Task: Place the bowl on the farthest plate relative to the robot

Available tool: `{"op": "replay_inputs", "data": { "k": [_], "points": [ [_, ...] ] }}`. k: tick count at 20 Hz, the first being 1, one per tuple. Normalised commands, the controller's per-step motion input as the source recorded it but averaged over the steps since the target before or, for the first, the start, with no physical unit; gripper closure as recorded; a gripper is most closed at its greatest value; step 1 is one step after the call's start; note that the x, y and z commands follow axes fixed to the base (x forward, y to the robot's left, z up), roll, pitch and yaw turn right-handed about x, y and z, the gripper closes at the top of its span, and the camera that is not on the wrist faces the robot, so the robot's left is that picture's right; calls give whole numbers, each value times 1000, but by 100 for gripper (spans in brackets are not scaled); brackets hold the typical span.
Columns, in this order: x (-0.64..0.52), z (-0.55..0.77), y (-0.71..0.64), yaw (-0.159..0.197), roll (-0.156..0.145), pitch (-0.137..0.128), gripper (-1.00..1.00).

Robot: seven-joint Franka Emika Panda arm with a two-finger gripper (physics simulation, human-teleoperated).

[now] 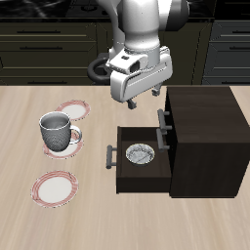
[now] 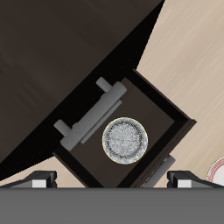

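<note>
The bowl (image 1: 140, 155) is small, whitish-grey and speckled inside. It lies in the open drawer (image 1: 125, 174) of a dark cabinet (image 1: 200, 137). The farthest plate (image 1: 56, 187), white with a pinkish-red rim, lies bare near the table's front edge. My gripper (image 1: 145, 99) is open and empty. It hangs above the drawer, well above the bowl. In the wrist view the bowl (image 2: 124, 140) lies straight below the gripper (image 2: 112, 181), between the two spread fingertips (image 2: 35, 181).
A grey-white mug (image 1: 56, 132) stands on a second plate (image 1: 66, 150). A third plate (image 1: 73, 110) lies farther back. The drawer handle (image 1: 109, 156) sticks out toward the plates. A plate rim (image 2: 219, 171) shows in the wrist view.
</note>
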Motion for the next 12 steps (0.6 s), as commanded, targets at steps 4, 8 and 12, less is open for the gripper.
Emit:
{"op": "replay_inputs", "data": {
  "k": [4, 8, 12],
  "points": [
    [40, -103, -125, 305, -7, -1, -100],
    [17, -107, -176, 300, -22, 21, -100],
    [42, -60, -196, 202, -40, -23, -100]
  ]
}}
